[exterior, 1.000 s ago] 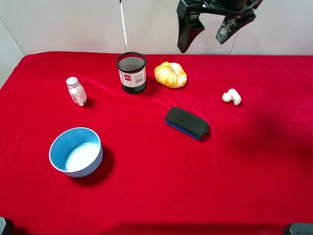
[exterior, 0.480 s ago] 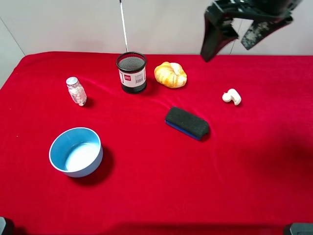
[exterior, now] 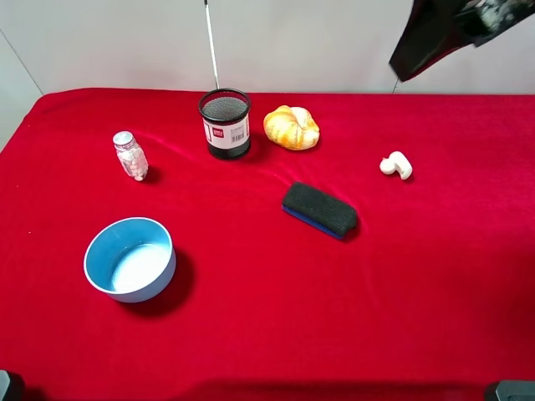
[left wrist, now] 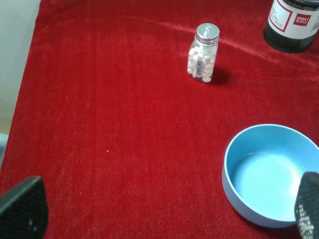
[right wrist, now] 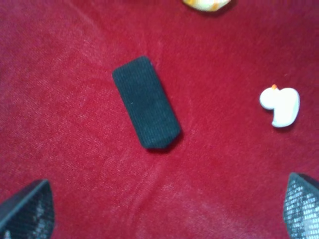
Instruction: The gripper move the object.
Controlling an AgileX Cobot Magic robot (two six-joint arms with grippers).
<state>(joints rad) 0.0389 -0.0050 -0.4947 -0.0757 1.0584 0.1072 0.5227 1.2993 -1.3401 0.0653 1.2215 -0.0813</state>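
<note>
The object, an orange-yellow lobed bread lump, lies on the red cloth at the back, just right of the black mesh cup. Only its edge shows in the right wrist view. My right gripper hangs high at the back right, open and empty, well right of and above the bread. Its fingertips frame the black eraser block and the small white curved piece. My left gripper is open and empty over the front left, near the blue bowl.
The eraser block lies mid-table and the white piece to its right. A pill bottle stands at the left and the blue bowl at the front left. A thin rod rises behind the cup.
My right gripper has swung to the right along the back, from above the bread to the top right corner. The objects on the table have not moved.
</note>
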